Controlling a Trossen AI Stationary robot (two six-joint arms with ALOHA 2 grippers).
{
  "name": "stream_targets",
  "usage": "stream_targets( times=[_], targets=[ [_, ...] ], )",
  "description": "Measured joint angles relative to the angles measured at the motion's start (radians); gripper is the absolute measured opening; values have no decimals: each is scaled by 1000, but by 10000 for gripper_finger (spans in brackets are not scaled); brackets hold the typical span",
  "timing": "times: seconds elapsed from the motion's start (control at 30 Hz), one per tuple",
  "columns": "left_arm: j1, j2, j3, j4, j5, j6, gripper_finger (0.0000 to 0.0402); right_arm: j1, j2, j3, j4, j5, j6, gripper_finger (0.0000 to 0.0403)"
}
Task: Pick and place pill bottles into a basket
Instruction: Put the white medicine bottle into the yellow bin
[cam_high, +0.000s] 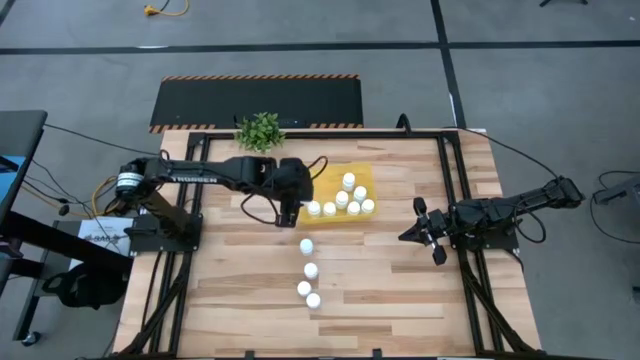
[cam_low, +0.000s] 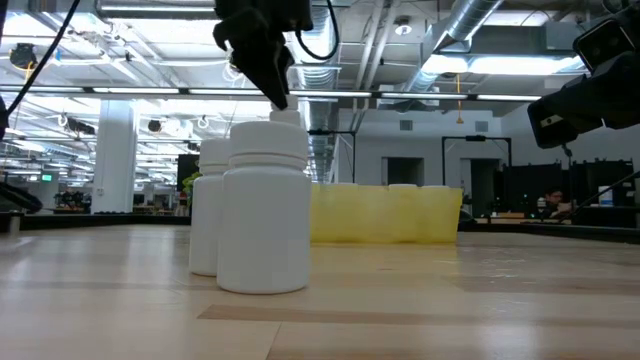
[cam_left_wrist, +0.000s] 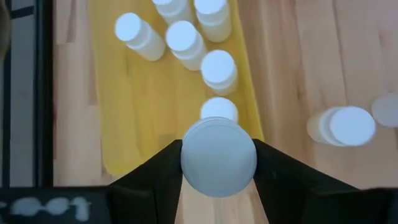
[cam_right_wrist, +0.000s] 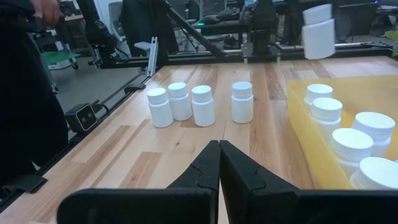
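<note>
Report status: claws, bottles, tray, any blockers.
Left claw shut on small white capped pill bottle, above shallow yellow translucent plastic tray. Right claw shut, empty, parked at table's right. Four bottles left on the wood; drop path unobstructed.

Overhead, table-level, 2 wrist cams; share basket (cam_high: 340, 195).

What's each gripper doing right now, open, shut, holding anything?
Left gripper: shut on a pill bottle, above the yellow tray's near end.
Right gripper: shut, empty, off to the side.
</note>
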Motion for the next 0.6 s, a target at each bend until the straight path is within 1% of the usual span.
stream_targets(
  times=[0.4, 0.6],
  targets=[
    [125, 3, 0, 85, 61, 71, 165, 0, 0, 0, 0, 0, 0, 1],
    [177, 72, 18, 110, 108, 84, 165, 0, -1, 0, 0, 0, 0, 1]
  ],
)
